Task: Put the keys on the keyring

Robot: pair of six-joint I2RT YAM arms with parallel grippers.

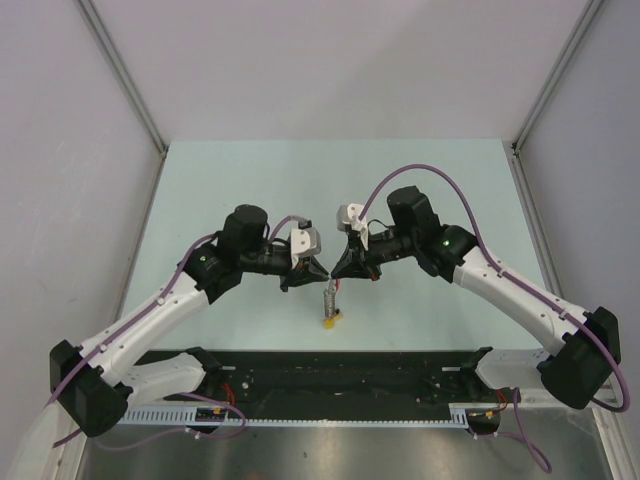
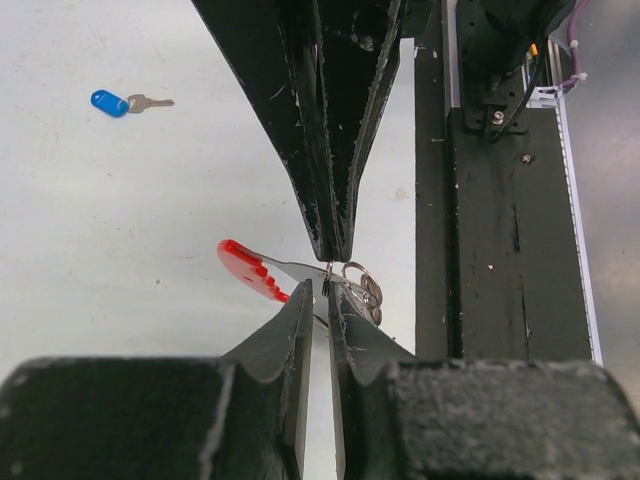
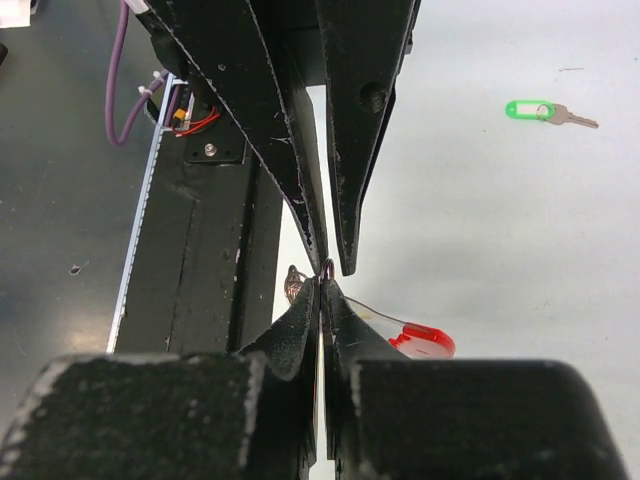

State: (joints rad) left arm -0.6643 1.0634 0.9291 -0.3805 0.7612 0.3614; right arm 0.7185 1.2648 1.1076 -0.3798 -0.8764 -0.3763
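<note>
Top view, claws: we see the left claw point(image 1: 316, 268) and the right claw point(image 1: 341, 268) meeting tip to tip over the middle of the table point(image 1: 250, 180).
Top view, keyring: the keyring point(image 1: 331, 300) is held where the tips meet. Its grey body and yellow cap point(image 1: 330, 322) trail toward the near edge, and we cannot tell whether it touches the table.
Left wrist, left claw: the fingers stand almost together, slightly open around the ring's thin wire.
Left wrist, right claw: it comes in from above, tips pressed together on the same ring, just beside the left tips.
Left wrist, red piece: the red piece point(image 2: 250, 268) juts out to the left of the pinch.
Left wrist, blue key: the blue key point(image 2: 125, 102) lies flat on the table at upper left, well apart from the keyring.
Right wrist, right claw: we find its fingers closed on the ring at their tips.
Right wrist, left claw: it reaches down from above, its tips slightly apart at the same spot.
Right wrist, green key: the green key point(image 3: 547, 111) lies flat on the table at upper right, well apart from the keyring.
</note>
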